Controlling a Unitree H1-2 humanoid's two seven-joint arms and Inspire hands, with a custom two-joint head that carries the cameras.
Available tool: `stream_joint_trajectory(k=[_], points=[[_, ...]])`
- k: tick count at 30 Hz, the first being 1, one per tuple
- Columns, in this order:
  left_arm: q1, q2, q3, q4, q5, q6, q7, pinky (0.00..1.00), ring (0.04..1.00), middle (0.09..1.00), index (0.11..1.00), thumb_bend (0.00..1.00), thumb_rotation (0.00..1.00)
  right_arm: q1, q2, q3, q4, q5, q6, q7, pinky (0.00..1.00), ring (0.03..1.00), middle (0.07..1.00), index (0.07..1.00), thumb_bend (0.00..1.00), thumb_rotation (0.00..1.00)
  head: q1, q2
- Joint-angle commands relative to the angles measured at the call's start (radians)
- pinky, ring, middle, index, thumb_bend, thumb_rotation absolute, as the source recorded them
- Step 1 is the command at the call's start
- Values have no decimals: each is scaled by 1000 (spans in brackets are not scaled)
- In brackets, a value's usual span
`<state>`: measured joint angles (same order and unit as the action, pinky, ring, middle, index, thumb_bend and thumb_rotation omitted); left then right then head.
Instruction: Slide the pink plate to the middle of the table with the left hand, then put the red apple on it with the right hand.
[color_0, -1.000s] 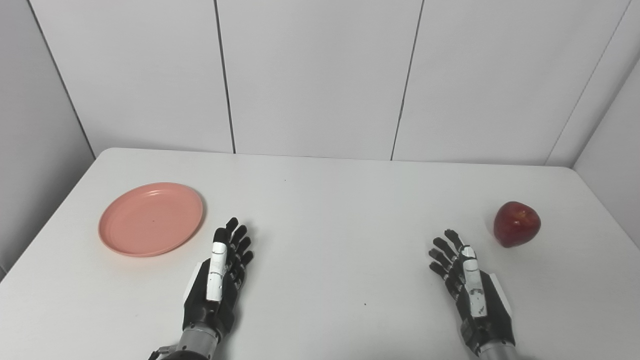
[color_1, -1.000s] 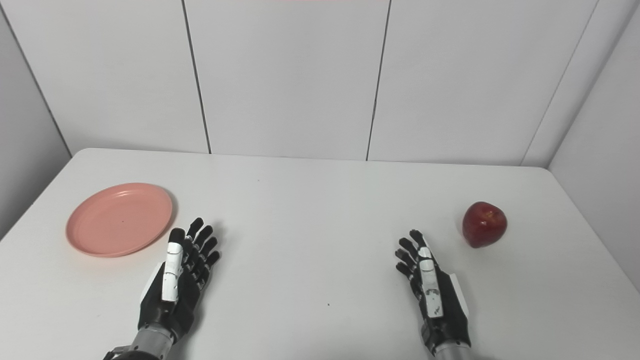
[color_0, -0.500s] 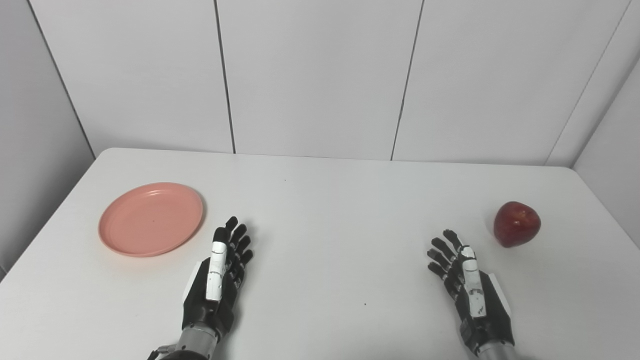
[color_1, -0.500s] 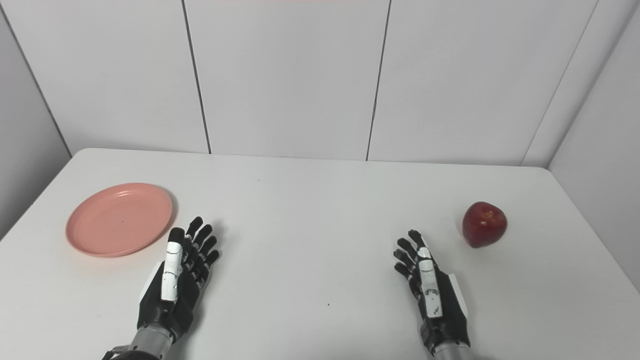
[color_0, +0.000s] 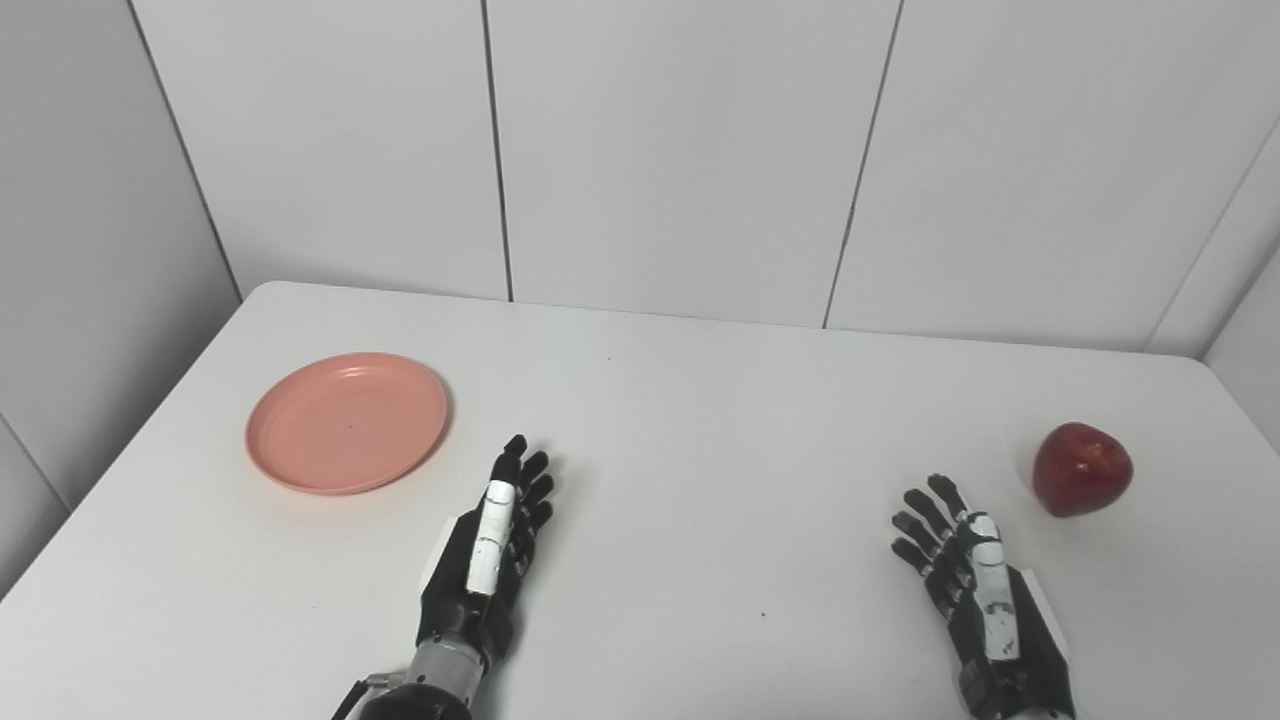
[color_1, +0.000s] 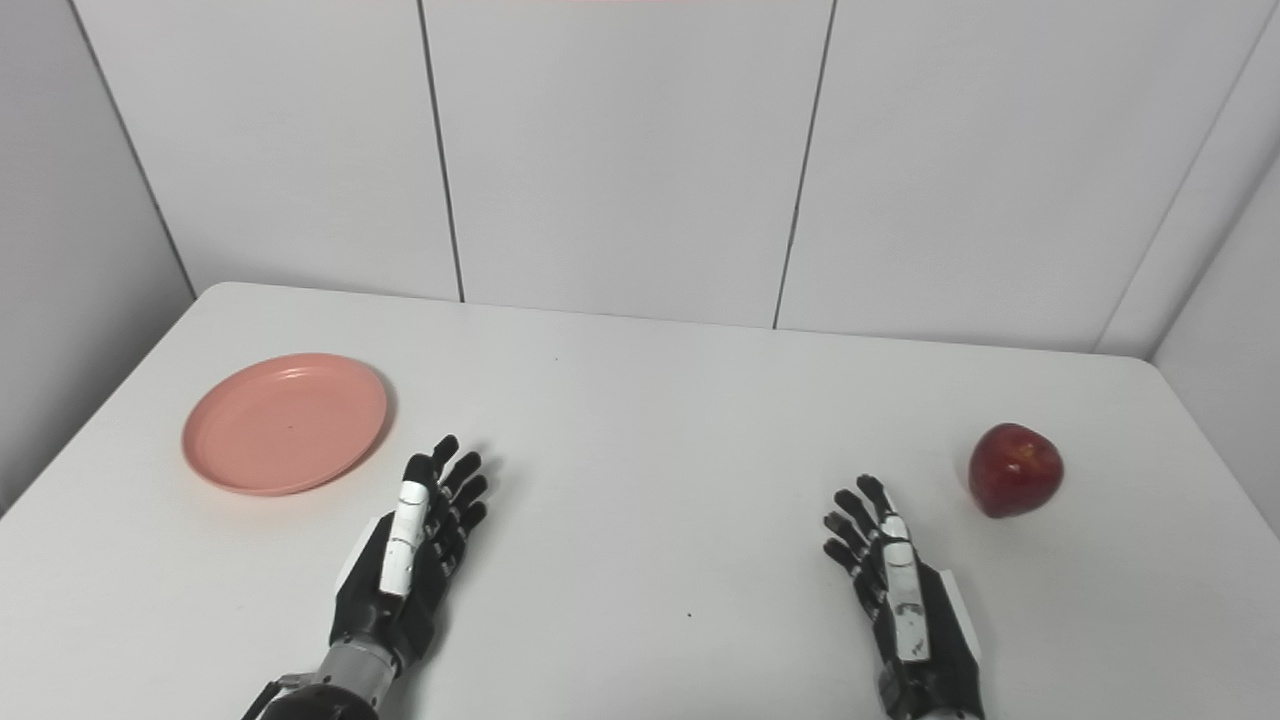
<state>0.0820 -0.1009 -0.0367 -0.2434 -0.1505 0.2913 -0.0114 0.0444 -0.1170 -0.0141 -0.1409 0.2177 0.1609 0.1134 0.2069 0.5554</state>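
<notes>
In the left eye view, our left hand (color_0: 490, 555) lies spread and empty, near the pink plate (color_0: 347, 422) at the table's (color_0: 680, 420) left. We should hook the plate's far-left rim and draw it steadily toward centre.

In the right eye view, our right hand (color_1: 905, 605) waits spread, empty, near the red apple (color_1: 1014, 469).

A white table (color_0: 700, 420) with rounded far corners stands against a wall (color_0: 680, 150) of pale panels split by thin dark vertical seams, with side walls angling in.
</notes>
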Motion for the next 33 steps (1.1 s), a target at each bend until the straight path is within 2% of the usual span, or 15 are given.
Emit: stream_joint_trajectory(k=[1, 10, 21, 24, 33], points=[[33, -29, -10, 8, 12, -54, 8, 1000, 975, 968, 977, 814, 889, -5, -12, -12, 34, 8, -7, 14, 908, 907, 925, 961, 882, 1000, -1, 0], [19, -60, -44, 94, 39, -148, 31, 1000, 981, 974, 987, 814, 885, -19, -39, -45, 111, 29, -52, 59, 928, 915, 937, 976, 859, 1000, 63, -56], [6, -77, -58, 157, 57, -195, 42, 1000, 983, 982, 1000, 815, 869, -38, -41, -70, 189, 42, -90, 89, 952, 924, 951, 983, 822, 1000, 117, -133], [4, -82, -56, 173, 57, -209, 42, 1000, 987, 986, 1000, 811, 860, -42, -40, -73, 205, 38, -99, 92, 960, 930, 958, 992, 810, 1000, 124, -143], [-2, -83, -56, 219, 63, -251, 38, 1000, 986, 986, 1000, 794, 871, -50, -37, -75, 240, 31, -124, 96, 978, 951, 972, 1000, 828, 1000, 132, -195]])
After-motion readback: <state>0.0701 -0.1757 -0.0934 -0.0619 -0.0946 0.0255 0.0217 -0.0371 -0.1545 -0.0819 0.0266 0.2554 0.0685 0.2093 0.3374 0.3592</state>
